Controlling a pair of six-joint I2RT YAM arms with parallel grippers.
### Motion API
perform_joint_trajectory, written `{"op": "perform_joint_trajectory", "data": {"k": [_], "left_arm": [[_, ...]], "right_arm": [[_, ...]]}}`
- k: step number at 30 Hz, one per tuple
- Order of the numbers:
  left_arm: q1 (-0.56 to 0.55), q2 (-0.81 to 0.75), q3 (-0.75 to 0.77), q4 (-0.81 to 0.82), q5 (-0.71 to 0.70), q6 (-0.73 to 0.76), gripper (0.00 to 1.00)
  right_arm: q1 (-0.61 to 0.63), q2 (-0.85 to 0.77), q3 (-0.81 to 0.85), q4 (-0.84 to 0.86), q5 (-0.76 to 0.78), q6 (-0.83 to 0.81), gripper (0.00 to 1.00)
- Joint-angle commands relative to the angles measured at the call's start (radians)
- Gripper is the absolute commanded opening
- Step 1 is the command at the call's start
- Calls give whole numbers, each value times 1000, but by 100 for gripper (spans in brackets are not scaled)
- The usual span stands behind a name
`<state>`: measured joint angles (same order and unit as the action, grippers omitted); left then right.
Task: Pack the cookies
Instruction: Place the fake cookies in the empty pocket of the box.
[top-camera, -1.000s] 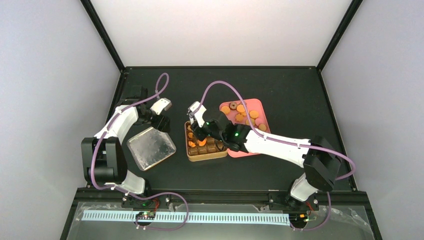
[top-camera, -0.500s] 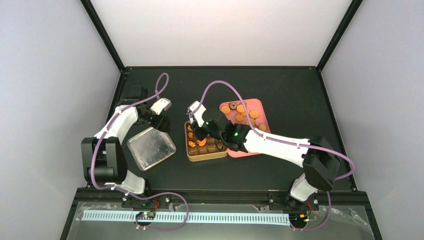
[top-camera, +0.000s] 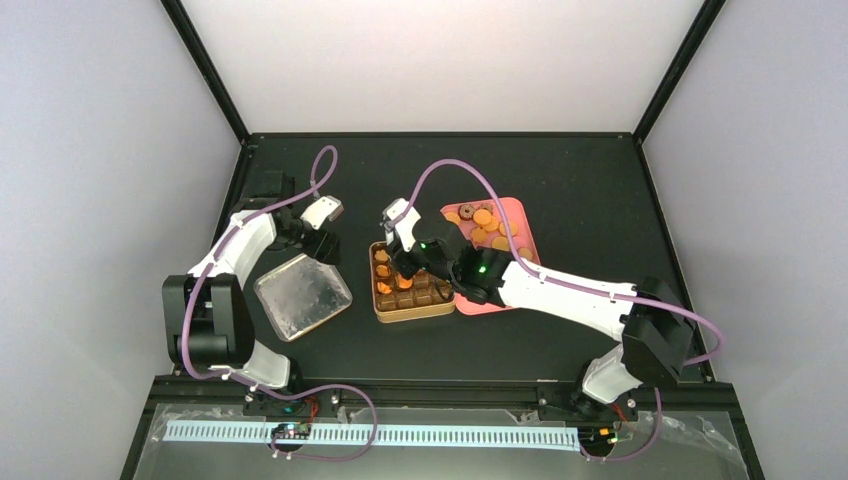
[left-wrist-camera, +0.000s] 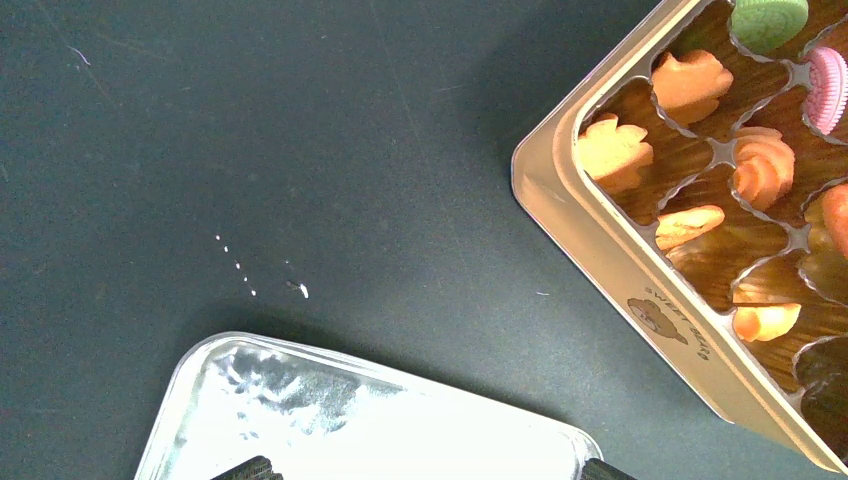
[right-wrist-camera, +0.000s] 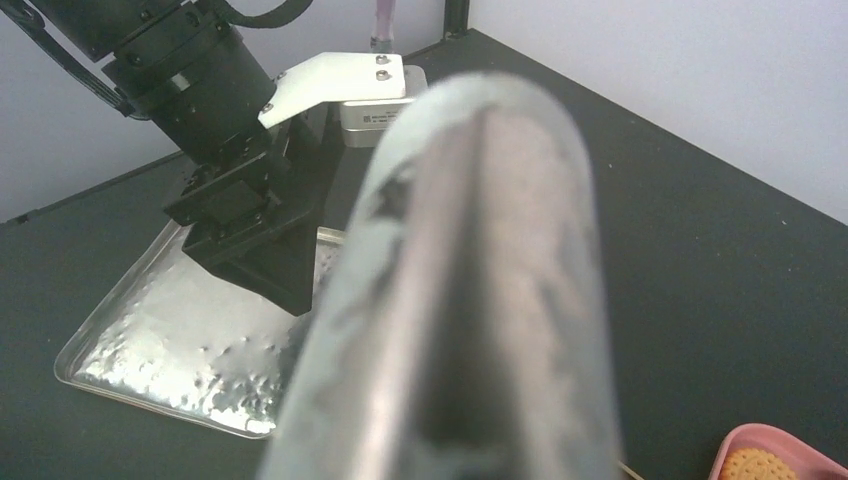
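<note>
top: right gripper (top-camera: 403, 266) sits over the tin (top-camera: 412, 312), more cookies (top-camera: 484, 217) on the plate (top-camera: 522, 228). left gripper (top-camera: 325, 247) hangs by the lid (top-camera: 300, 295).
left wrist: its jaws apart, empty; several tin cells filled.
right wrist: jaws look clamped on the tongs (right-wrist-camera: 470, 300); tong tips hidden. we'd centre over a free cell, go low, then release gently.

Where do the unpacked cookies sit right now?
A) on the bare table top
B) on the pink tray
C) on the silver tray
B: the loose orange cookies lie on the pink tray, beside the tin.
</note>
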<state>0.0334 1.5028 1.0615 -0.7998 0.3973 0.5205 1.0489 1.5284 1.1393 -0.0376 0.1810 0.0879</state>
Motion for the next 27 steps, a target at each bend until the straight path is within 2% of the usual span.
{"op": "perform_joint_trajectory", "data": {"k": [1, 6, 18, 27], "left_arm": [[8, -21, 17, -9, 21, 10, 80], [8, -21, 18, -6, 22, 9, 80], [9, -22, 23, -7, 30, 9, 80], [9, -18, 27, -8, 30, 9, 80]], "right_arm": [[-5, -29, -15, 25, 42, -9, 33], [-8, -47, -21, 26, 63, -20, 32], [-12, -71, -35, 42, 46, -14, 18], [-13, -68, -30, 36, 38, -13, 15]]}}
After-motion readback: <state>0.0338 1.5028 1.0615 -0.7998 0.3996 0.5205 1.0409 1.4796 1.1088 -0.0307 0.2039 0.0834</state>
